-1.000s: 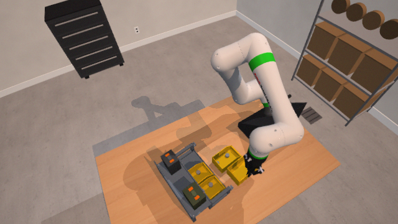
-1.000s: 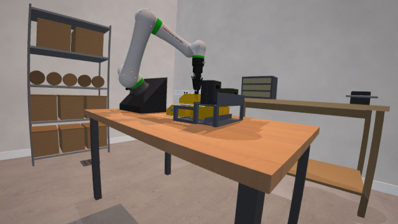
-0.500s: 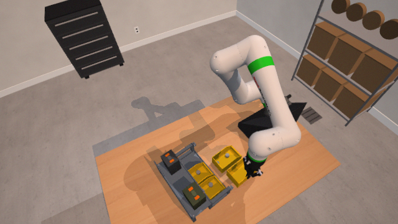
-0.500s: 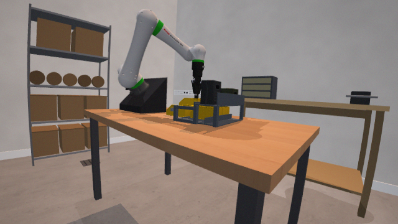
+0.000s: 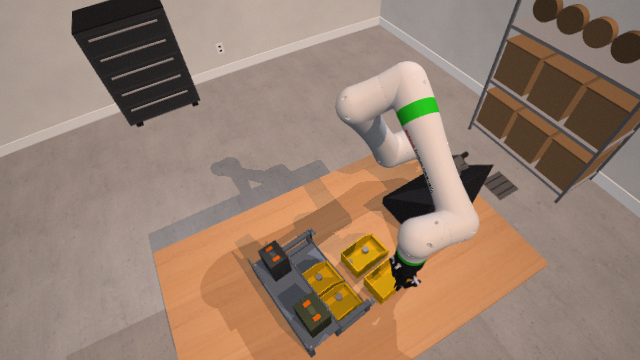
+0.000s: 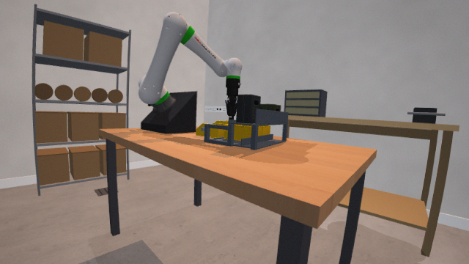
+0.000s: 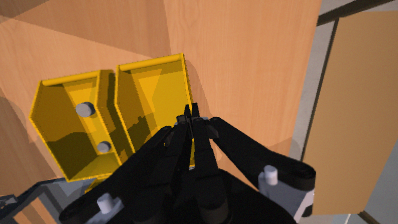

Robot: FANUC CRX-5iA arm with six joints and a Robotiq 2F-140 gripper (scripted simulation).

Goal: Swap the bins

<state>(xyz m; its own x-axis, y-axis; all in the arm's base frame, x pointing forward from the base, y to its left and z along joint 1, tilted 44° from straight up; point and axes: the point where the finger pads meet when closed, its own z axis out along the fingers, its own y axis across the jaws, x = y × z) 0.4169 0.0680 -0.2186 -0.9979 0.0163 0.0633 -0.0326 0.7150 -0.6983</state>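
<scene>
My gripper (image 5: 398,286) (image 6: 231,118) (image 7: 193,111) is shut on a side wall of the empty yellow bin (image 5: 381,282) (image 7: 150,90). The bin looks upright, low over or on the table; any gap below is hidden. The yellow bin with parts (image 5: 367,260) (image 7: 55,120) stands upright right beside it, with two grey parts inside. The grey shelf (image 5: 352,321) (image 6: 272,116) holds two yellow bins side by side, the nearer-end bin (image 5: 348,306) and the middle bin (image 5: 327,271), each with a grey part. The slot at the shelf's far end has no bin in it.
A black box (image 5: 275,265) and an olive box (image 5: 312,320) stand on the shelf's upper board. The arm's black base (image 5: 410,200) (image 6: 172,117) stands at one end of the wooden table (image 5: 200,300) (image 6: 220,172). A workbench (image 6: 366,122) stands beyond the table.
</scene>
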